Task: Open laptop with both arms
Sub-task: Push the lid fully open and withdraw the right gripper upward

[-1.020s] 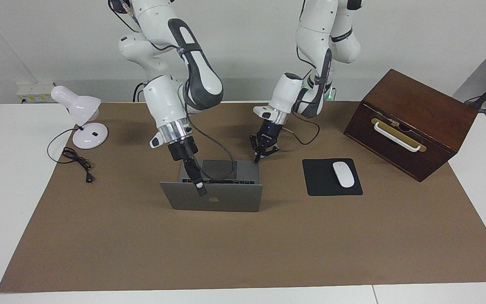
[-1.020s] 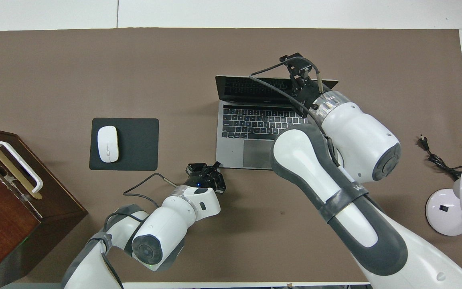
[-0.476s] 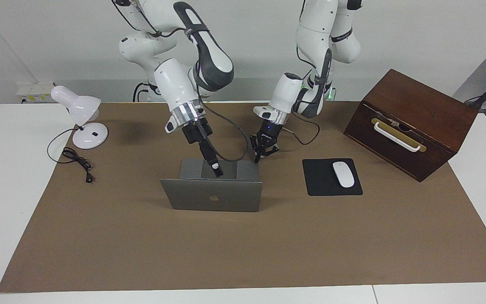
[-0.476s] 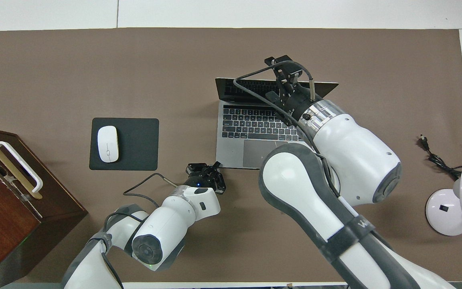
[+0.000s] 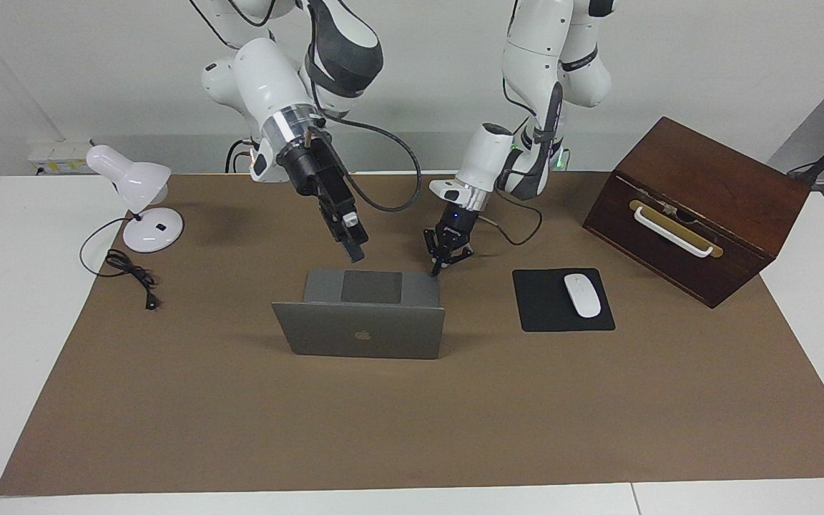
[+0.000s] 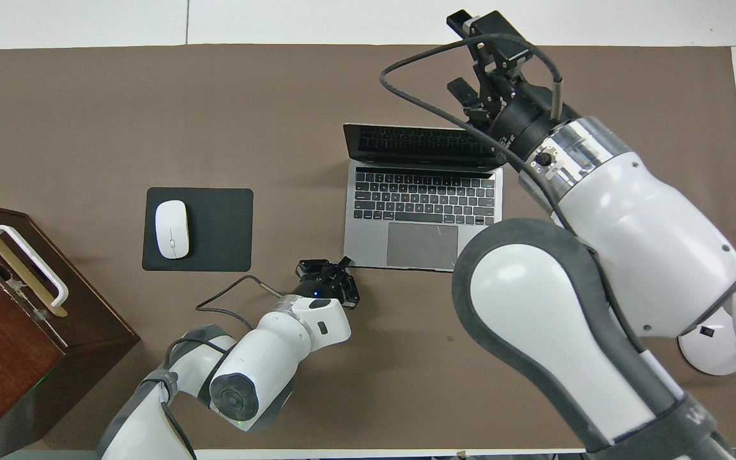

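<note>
**Open laptop on the mat, both arms close by**

A white table carries a large brown mat that covers most of its top. The two arms come next in size. The right arm is raised above the mat, and the right gripper hangs in the air high above the laptop's raised lid; it touches nothing, and whether its fingers are parted cannot be told. The left arm reaches down to the laptop's corner nearest the robots at the left arm's end. There the left gripper has its fingertips drawn together on nothing, the tip at or just above that corner; contact cannot be made out.

A dark wooden box with a white handle stands tilted at the left arm's end of the mat, near the robots' edge. The laptop sits near the middle of the mat, lid raised with its logo side turned away from the robots, keyboard and trackpad showing in the overhead view. A white desk lamp stands at the mat's corner nearest the right arm's base, its black cord trailing onto the mat. A black mouse pad lies between laptop and box, with a white mouse on it.
</note>
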